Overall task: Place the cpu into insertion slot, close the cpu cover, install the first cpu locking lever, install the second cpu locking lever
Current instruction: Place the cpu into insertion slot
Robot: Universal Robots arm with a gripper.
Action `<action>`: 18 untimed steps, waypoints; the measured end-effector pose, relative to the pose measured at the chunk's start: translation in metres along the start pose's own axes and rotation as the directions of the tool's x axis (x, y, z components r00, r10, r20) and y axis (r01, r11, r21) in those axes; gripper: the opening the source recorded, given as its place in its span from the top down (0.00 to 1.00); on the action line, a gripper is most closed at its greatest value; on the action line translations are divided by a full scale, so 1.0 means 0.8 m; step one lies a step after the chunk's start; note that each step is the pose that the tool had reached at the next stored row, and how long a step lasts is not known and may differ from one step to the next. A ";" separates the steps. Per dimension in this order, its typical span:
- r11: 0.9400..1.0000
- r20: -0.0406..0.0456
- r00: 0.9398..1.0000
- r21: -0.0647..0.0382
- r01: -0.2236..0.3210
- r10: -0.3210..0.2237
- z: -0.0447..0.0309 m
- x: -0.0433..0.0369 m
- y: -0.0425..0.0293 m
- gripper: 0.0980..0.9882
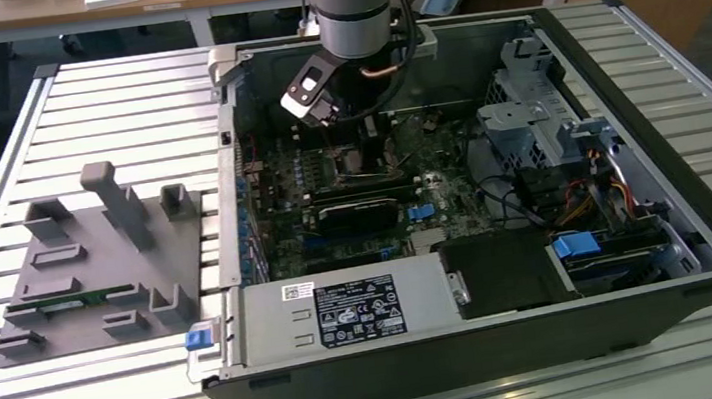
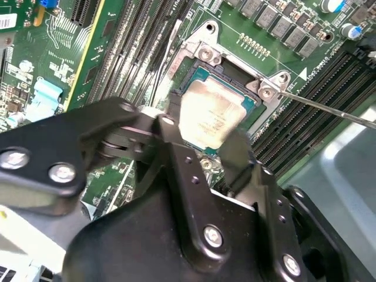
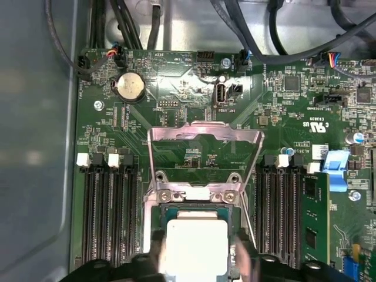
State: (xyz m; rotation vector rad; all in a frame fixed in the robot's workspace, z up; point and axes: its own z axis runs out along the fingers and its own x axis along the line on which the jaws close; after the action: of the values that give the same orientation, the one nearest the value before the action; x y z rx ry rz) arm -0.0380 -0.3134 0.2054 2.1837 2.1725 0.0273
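Note:
The cpu (image 3: 197, 244) is a pale silvery square chip, and my gripper (image 3: 200, 263) is still open around it with a black finger on each of two opposite sides. It sits level right at the insertion slot (image 3: 197, 210), inside the slot's rim; whether it rests fully down I cannot tell. In the second wrist view the cpu (image 2: 212, 114) shows between my fingers (image 2: 176, 126). The cpu cover (image 3: 203, 131), a thin silvery frame, stands swung open behind the slot. A thin wire locking lever (image 2: 329, 109) sticks out free beside the slot. In the exterior view my gripper (image 1: 337, 131) reaches down into the open computer case.
Long black memory slots (image 3: 108, 211) flank the socket on both sides. A black card (image 1: 357, 209) lies across the board nearer the power supply (image 1: 342, 312). Drive cage (image 1: 535, 119) and cables fill the exterior view's right. A grey fixture (image 1: 94, 259) stands outside the case.

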 end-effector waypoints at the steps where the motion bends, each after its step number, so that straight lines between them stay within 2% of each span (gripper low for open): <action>1: 1.000 0.000 1.000 0.000 0.000 0.000 -0.0001 0.000 0.0000 0.51; 3: 1.000 0.000 1.000 0.000 0.000 0.000 -0.0002 -0.001 0.0000 0.64; 4: 1.000 0.000 1.000 0.000 0.000 0.000 -0.0002 -0.001 0.0000 0.64; 6: 1.000 0.000 1.000 0.000 0.000 0.000 -0.0008 -0.002 0.0000 0.77; 8: 1.000 0.000 1.000 0.000 0.000 0.000 -0.0018 -0.002 0.0001 0.77; 11: 1.000 0.000 1.000 0.000 0.000 0.000 -0.0022 -0.002 0.0002 0.97; 18: 1.000 0.000 1.000 0.000 0.000 0.000 -0.0040 -0.002 0.0002 0.99</action>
State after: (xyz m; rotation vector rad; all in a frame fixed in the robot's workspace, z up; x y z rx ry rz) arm -0.0380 -0.3147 0.2087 2.1837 2.1724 0.0272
